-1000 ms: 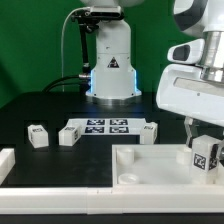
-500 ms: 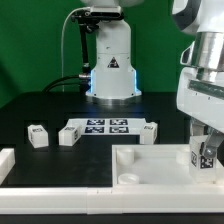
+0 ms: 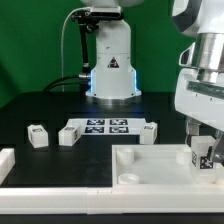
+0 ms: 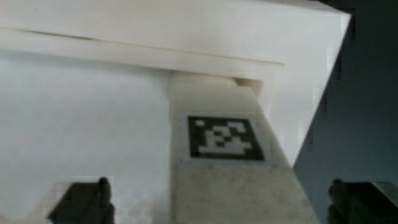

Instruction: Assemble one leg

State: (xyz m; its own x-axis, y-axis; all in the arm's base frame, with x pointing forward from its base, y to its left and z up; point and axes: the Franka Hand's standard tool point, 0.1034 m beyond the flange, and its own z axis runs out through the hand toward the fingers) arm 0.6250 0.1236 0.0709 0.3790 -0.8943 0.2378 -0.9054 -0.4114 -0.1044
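Note:
A leg (image 3: pixel 202 155), a small white block with a black-and-white tag, stands at the right corner of the large white tray-like piece (image 3: pixel 150 165). My gripper (image 3: pixel 203 148) hangs over it with a finger on each side. In the wrist view the leg (image 4: pixel 228 140) runs up between my dark fingertips (image 4: pixel 82 203), with a gap on both sides. The gripper (image 4: pixel 222 205) is open around it. Three more legs lie on the black table: two at the left (image 3: pixel 38 136) (image 3: pixel 68 134) and one beside the marker board (image 3: pixel 149 133).
The marker board (image 3: pixel 105 126) lies at the table's middle in front of the robot base (image 3: pixel 110 70). Another white part (image 3: pixel 5 165) sits at the exterior view's left edge.
The hand has turned but barely shifted. The leg still stands upright at the tray's corner. The other parts have not moved.

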